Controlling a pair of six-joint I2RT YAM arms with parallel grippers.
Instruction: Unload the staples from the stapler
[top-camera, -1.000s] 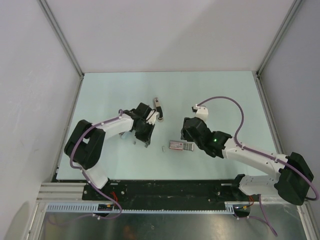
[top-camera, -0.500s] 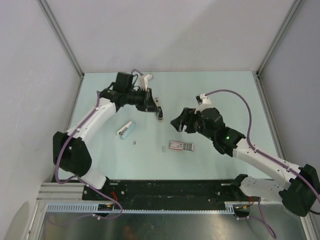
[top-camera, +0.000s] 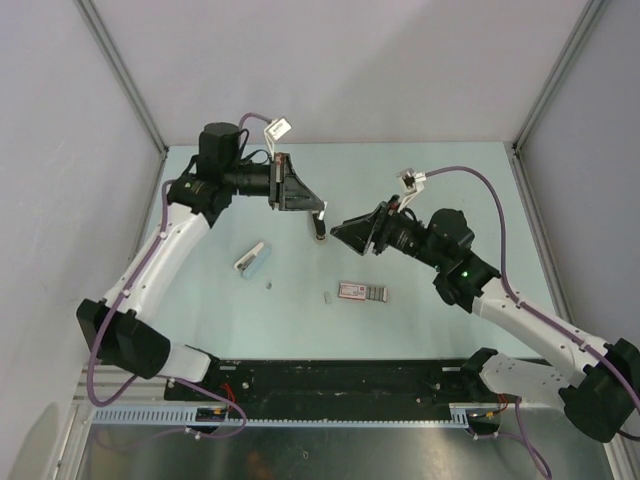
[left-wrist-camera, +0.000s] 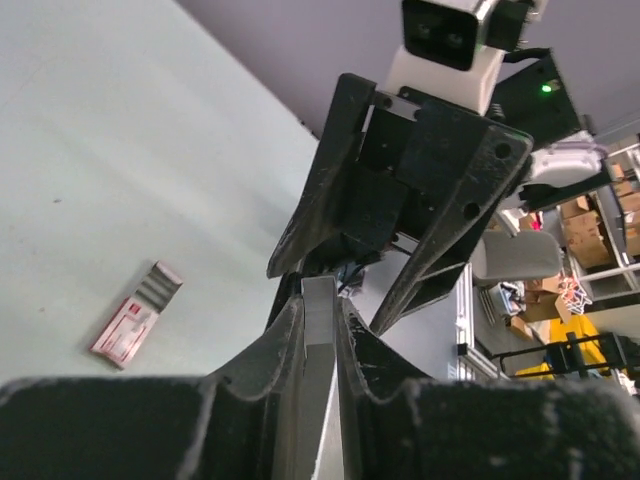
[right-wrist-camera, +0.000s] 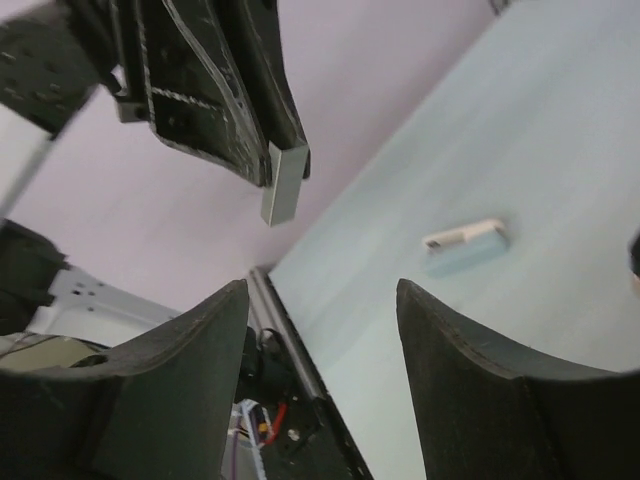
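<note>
My left gripper (top-camera: 319, 211) is raised over the far middle of the table and shut on a narrow silvery strip of staples (top-camera: 319, 226). In the left wrist view the staple strip stands clamped between the fingers (left-wrist-camera: 285, 330). My right gripper (top-camera: 341, 229) is open and empty, pointing at the left one from just to its right; the staple strip hangs ahead of its jaws (right-wrist-camera: 322, 290). The light-blue and white stapler body (top-camera: 252, 260) lies on the table. Two tiny grey specks, one (top-camera: 268, 286) and another (top-camera: 327, 296), lie near it; they may be staples.
A flat pink-and-white little box (top-camera: 362, 291) lies near the front middle of the table, also in the left wrist view (left-wrist-camera: 135, 315). The stapler body shows in the right wrist view (right-wrist-camera: 465, 243). Grey walls enclose the table (top-camera: 450, 180) on three sides.
The left gripper left the stapler body on the table, took hold of the staple strip and lifted it. The right gripper rose from beside the box and turned towards the left gripper.
</note>
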